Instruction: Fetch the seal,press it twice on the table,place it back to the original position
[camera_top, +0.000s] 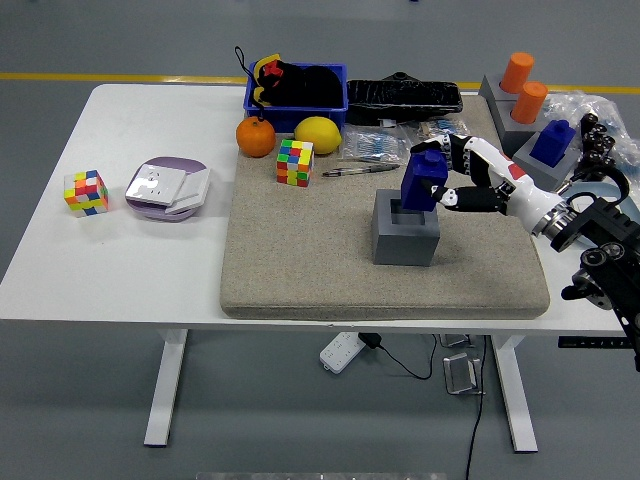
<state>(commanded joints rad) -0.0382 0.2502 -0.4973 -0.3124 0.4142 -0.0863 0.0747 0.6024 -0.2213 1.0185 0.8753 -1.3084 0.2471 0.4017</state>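
Note:
My right hand (447, 172) comes in from the right and is shut on a dark blue seal (422, 178). It holds the seal tilted, right above the square opening of the grey block holder (405, 232) in the middle of the beige mat (300, 260). The seal's base is at the holder's rim; I cannot tell whether it touches. A second blue seal (552, 141) stands in a grey holder at the right. My left hand is not in view.
On the mat's far side lie a Rubik's cube (295, 162), a pen (360, 170), an orange (255, 137), a lemon (317, 134) and bagged items. A blue bin (296, 87) stands behind. A second cube (85, 192) and a purple dish (167, 188) sit at left.

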